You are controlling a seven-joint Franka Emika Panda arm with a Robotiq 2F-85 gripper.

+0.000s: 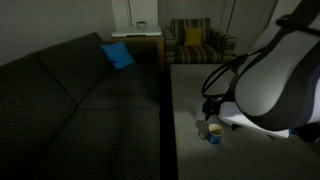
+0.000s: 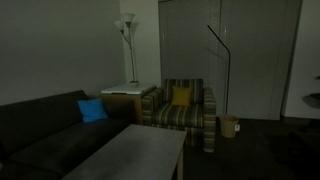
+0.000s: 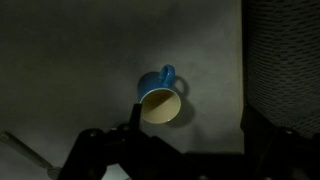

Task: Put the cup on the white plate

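In an exterior view, blue cup (image 1: pixel 214 134) down on tabletop (image 1: pixel 190 90), beside sofa (image 1: pixel 90 110), under the arm (image 1: pixel 275 75). In an exterior view, armchair (image 2: pixel 186 108) beyond that tabletop. In wrist view, pincer (image 3: pixel 175 142) spread wide, empty, cup just ahead, untouched.

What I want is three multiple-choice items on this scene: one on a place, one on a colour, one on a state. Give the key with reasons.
1. Where is the cup? A) on a shelf B) on the grey table C) on the floor
2. What colour is the cushion on the striped armchair? A) red B) green C) yellow
3. How is the claw? A) shut on the cup B) open and empty C) shut on a spoon

Key: 1 B, an exterior view shows it on the tabletop. 2 C, it shows yellow in both exterior views. 3 B, the wrist view shows the fingers spread, clear of the cup.
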